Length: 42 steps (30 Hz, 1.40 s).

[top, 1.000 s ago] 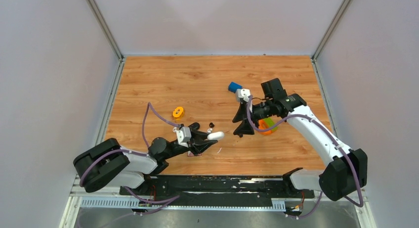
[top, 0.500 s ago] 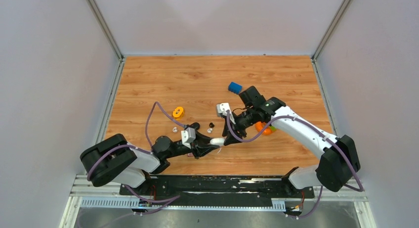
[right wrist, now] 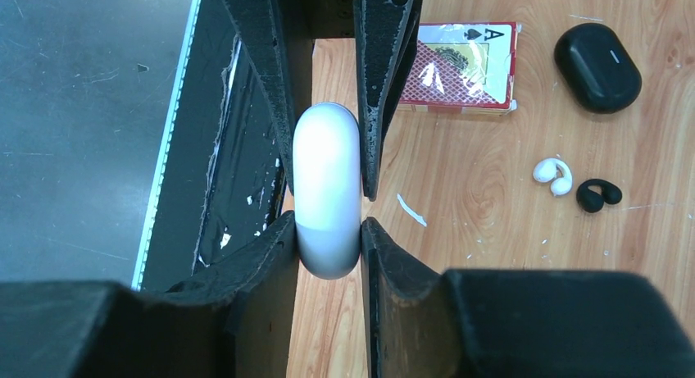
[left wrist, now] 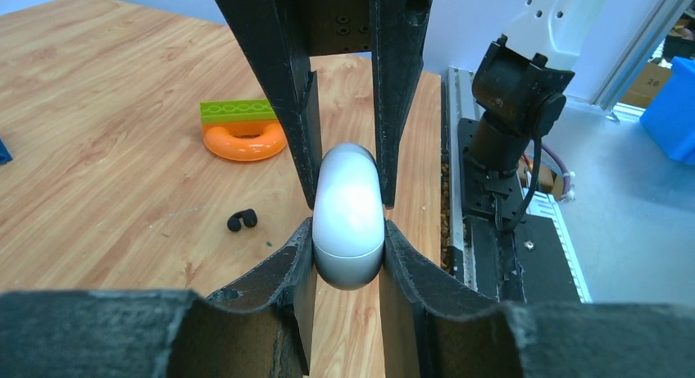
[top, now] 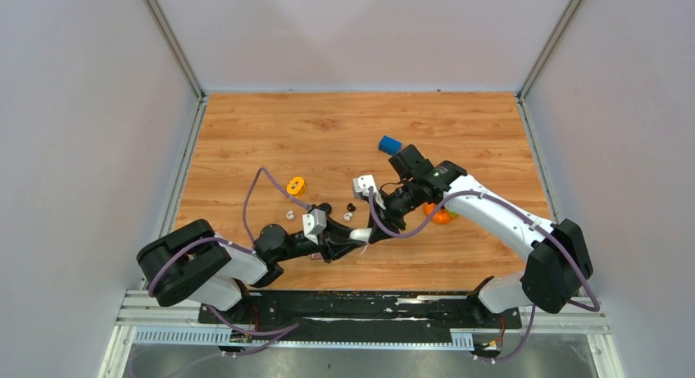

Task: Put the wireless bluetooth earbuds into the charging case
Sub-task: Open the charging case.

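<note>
The white pill-shaped charging case (top: 361,234) is held well above the table between both grippers, closed. My left gripper (top: 356,239) is shut on one end of the case (left wrist: 349,218). My right gripper (top: 374,229) is shut on the other end (right wrist: 326,189). In the left wrist view my left gripper (left wrist: 348,230) grips from below and the right fingers (left wrist: 297,132) come in from above. In the right wrist view my right gripper (right wrist: 328,226) pinches the case's grey lower end. A black earbud (top: 351,207) lies on the wood close by, also in the wrist views (left wrist: 242,220) (right wrist: 598,195).
A white earbud (right wrist: 551,175) lies beside the black one, another (top: 289,216) further left. A black case (right wrist: 597,56) and a boxed deck of playing cards (right wrist: 463,66) lie near the left gripper. There is an orange ring (top: 295,184), a blue block (top: 389,143), and an orange ring with green brick (left wrist: 242,132).
My right arm has swung left and toward the front, and its gripper has closed on the free end of the case. The left gripper has edged slightly forward with the case.
</note>
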Tool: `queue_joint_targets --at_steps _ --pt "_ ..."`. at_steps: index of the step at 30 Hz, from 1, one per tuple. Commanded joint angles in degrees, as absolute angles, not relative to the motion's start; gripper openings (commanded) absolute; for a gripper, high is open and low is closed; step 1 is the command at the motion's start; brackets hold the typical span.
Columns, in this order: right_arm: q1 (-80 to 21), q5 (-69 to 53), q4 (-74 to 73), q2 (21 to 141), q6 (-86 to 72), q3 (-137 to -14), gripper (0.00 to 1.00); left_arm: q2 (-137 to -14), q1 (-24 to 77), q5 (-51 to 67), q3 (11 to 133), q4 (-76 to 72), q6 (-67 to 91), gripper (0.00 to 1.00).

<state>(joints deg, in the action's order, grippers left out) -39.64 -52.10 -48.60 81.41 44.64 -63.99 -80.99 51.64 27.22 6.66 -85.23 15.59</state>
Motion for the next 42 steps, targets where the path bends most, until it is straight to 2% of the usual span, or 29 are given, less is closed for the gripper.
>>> queue_joint_targets --at_steps 1,13,25,35,39,42 --pt "-39.85 -51.49 -47.88 80.48 44.92 -66.88 0.15 -81.87 51.86 27.11 8.63 -92.11 16.74 0.38" --pt "-39.82 -51.03 -47.21 79.26 44.87 -66.27 0.15 -83.25 51.80 27.18 9.24 -92.18 17.89 0.48" --pt "-39.82 -49.49 -47.45 77.92 45.22 -66.04 0.13 -82.87 51.83 25.67 8.85 -91.97 18.27 0.47" --pt "-39.85 -49.24 -47.74 78.23 45.60 -66.01 0.13 -82.69 51.77 25.43 8.62 -92.03 18.28 0.38" --pt "-39.78 -49.22 -47.89 77.73 45.62 -66.01 0.13 -82.76 51.77 25.09 8.62 -92.12 18.52 0.46" --pt "-39.75 -48.78 -47.91 77.69 45.78 -66.01 0.13 -82.50 51.69 24.74 8.47 -92.11 18.55 0.46"
